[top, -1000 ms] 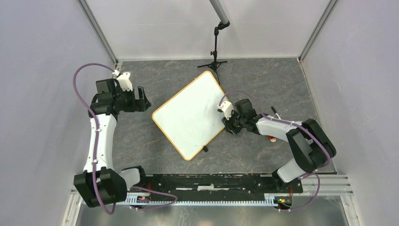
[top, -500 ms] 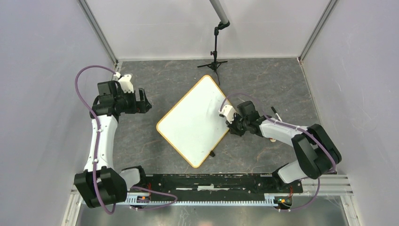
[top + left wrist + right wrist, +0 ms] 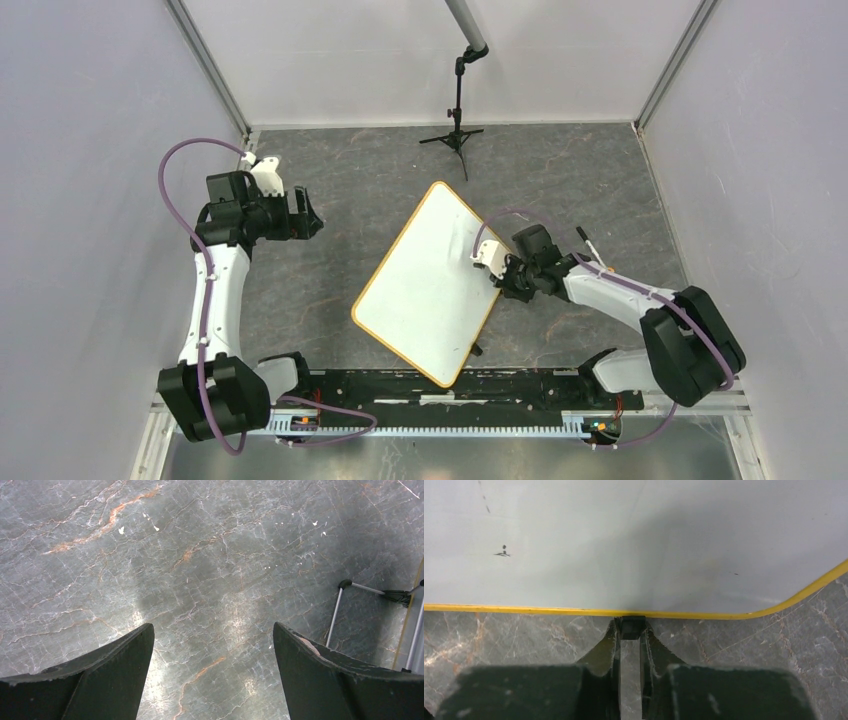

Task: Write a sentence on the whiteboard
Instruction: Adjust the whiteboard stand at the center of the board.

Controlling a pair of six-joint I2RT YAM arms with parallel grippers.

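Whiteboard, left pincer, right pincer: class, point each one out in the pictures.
whiteboard [image 3: 425,285], top view, bare white face.
left pincer [image 3: 213,626], left wrist view, midway between its open fingertips.
right pincer [image 3: 629,626], right wrist view, midway between fingertips closed on the whiteboard's edge.

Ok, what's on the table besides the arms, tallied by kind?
whiteboard: 1
black rim clips: 2
pen: 1
tripod stand: 1
Total: 5
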